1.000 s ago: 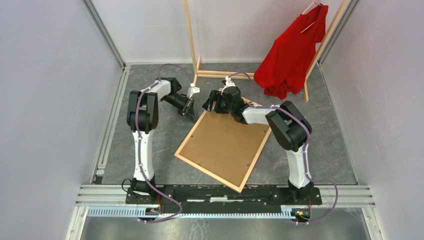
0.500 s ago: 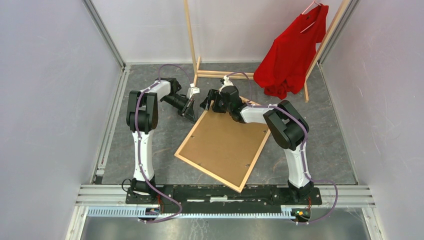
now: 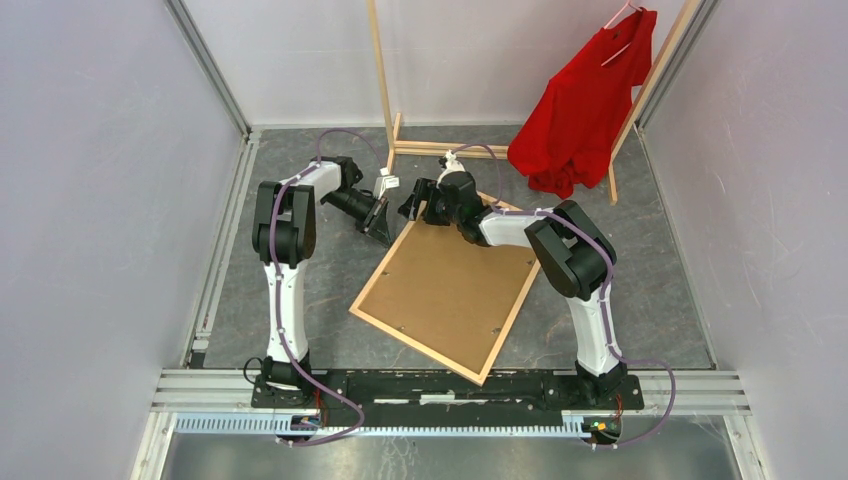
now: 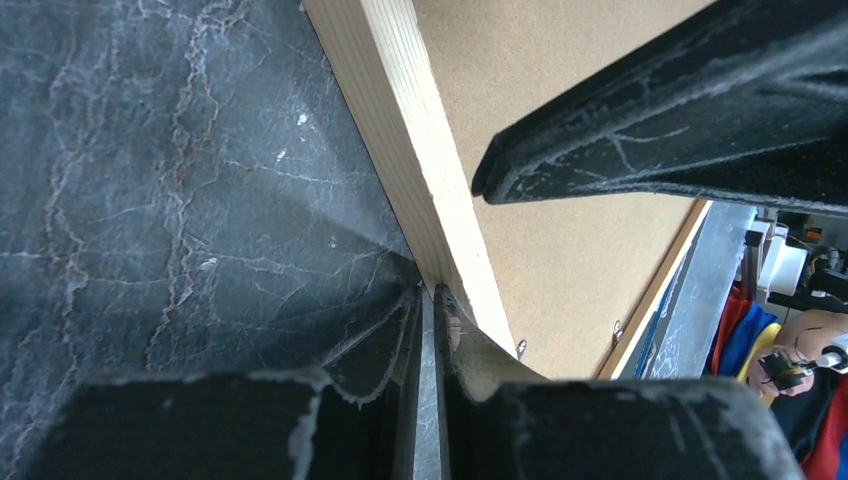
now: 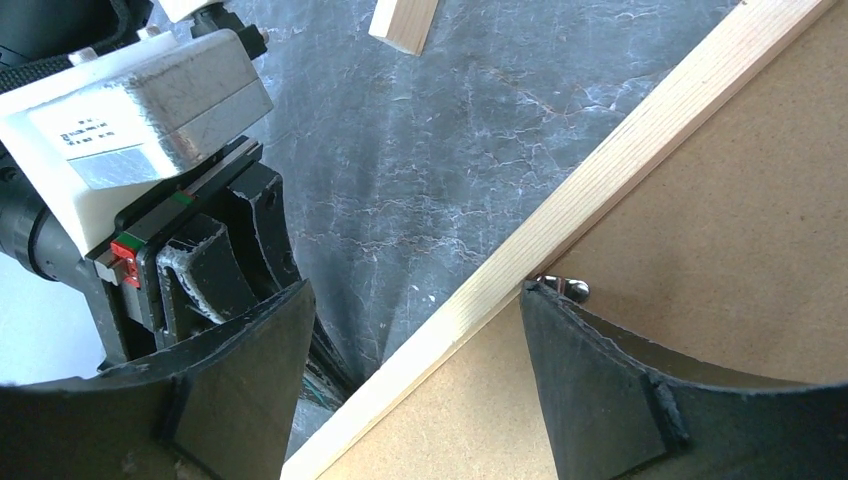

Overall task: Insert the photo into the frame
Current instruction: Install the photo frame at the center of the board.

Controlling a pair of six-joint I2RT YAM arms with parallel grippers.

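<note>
The frame lies back up and askew in the middle of the grey table, its brown backing board showing. One corner points towards my bases and the opposite corner is at the far side, where both my hands meet. My left gripper is closed on nothing beside the frame's left rail just short of that far corner, both fingertips together at the rail's outer edge, while my right gripper hangs wide open astride the rail at that corner, holding nothing, one finger above the board by a small metal tab and the other above bare table.
</note>
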